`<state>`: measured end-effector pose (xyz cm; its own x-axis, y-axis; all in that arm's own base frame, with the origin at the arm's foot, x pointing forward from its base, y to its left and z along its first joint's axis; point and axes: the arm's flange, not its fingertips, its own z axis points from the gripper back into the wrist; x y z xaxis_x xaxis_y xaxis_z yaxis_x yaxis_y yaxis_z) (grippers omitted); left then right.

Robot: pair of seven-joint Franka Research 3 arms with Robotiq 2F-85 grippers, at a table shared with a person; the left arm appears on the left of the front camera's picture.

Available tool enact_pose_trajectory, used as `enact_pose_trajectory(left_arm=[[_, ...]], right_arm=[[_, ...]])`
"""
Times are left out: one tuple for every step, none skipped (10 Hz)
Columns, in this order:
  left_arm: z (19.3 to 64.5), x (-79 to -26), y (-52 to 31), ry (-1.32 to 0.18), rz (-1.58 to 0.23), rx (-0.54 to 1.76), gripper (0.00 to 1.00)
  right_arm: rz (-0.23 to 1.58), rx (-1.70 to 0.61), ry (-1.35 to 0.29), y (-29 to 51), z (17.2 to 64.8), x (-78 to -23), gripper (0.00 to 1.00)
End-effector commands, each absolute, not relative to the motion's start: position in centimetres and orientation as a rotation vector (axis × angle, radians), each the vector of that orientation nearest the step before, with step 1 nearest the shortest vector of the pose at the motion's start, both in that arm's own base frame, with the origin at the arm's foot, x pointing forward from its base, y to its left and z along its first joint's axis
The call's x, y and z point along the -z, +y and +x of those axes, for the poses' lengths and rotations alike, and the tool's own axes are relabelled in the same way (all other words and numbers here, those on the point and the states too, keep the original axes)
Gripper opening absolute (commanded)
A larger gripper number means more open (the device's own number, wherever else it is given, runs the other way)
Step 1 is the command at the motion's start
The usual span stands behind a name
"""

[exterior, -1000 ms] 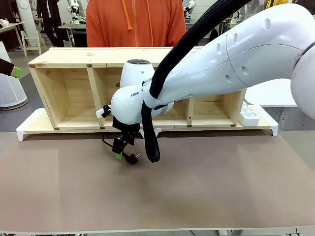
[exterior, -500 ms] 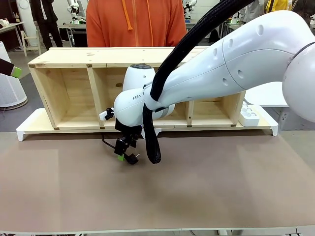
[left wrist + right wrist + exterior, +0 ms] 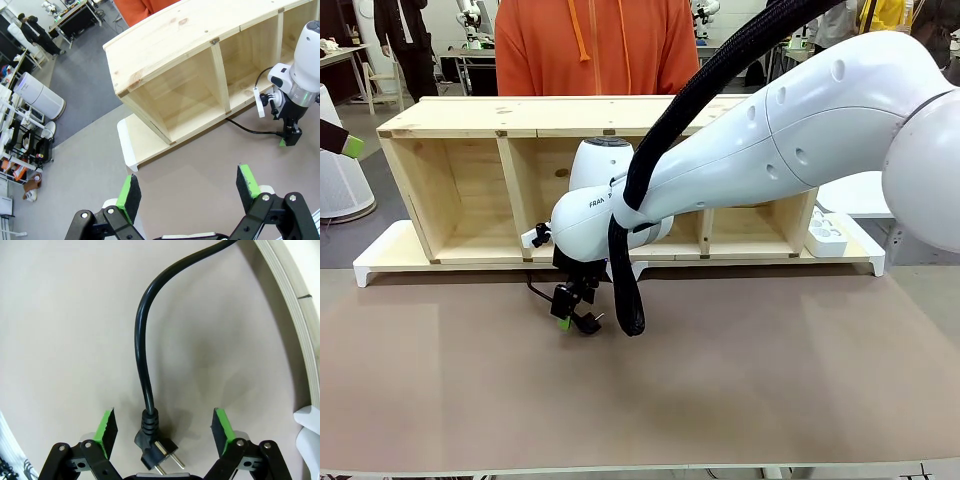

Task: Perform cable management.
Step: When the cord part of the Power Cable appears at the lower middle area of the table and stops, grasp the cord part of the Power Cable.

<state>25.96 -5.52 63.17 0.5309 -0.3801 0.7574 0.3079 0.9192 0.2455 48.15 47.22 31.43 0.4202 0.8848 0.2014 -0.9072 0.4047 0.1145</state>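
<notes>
Black cable [image 3: 141,355] plug lies between spread right jaws; left jaws likewise spread.

A long wooden shelf [image 3: 470,115] with open boxes is set on a flat white board [image 3: 380,262] at the far side of the brown worktop [image 3: 770,380]. A white power strip [image 3: 826,233] is laid just beside the shelf's right end. A person in an orange top [image 3: 595,50] is seen behind the shelf.

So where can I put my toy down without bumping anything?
The brown table is bare right of the right gripper, and along the near edge. The left-end compartment of the shelf looks free too. It is crowded around the cable, where that gripper straddles the plug.
</notes>
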Motion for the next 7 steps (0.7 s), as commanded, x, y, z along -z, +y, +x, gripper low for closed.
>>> enact_pose_trajectory(left_arm=[[26.16, -63.24, -5.53, -0.935, 0.086, 0.410, 1.00], [26.16, -63.24, -5.53, -0.935, 0.086, 0.410, 1.00], [26.16, -63.24, -5.53, -0.935, 0.086, 0.410, 1.00], [26.16, -63.24, -5.53, -0.935, 0.086, 0.410, 1.00], [26.16, -63.24, -5.53, -0.935, 0.086, 0.410, 1.00], [26.16, -63.24, -5.53, -0.935, 0.086, 0.410, 1.00], [26.16, -63.24, -5.53, -0.935, 0.086, 0.410, 1.00]], right_arm=[[0.219, -1.126, -0.131, 47.44, 48.58, -31.41, 0.79], [0.222, -1.121, -0.130, 47.41, 48.62, -31.38, 0.62], [0.221, -1.118, -0.128, 47.40, 48.60, -31.35, 0.60], [0.222, -1.115, -0.130, 47.41, 48.65, -31.37, 0.69], [0.223, -1.112, -0.130, 47.42, 48.69, -31.34, 0.41], [0.220, -1.107, -0.126, 47.40, 48.65, -31.33, 0.50], [0.219, -1.104, -0.124, 47.38, 48.67, -31.33, 0.21]])
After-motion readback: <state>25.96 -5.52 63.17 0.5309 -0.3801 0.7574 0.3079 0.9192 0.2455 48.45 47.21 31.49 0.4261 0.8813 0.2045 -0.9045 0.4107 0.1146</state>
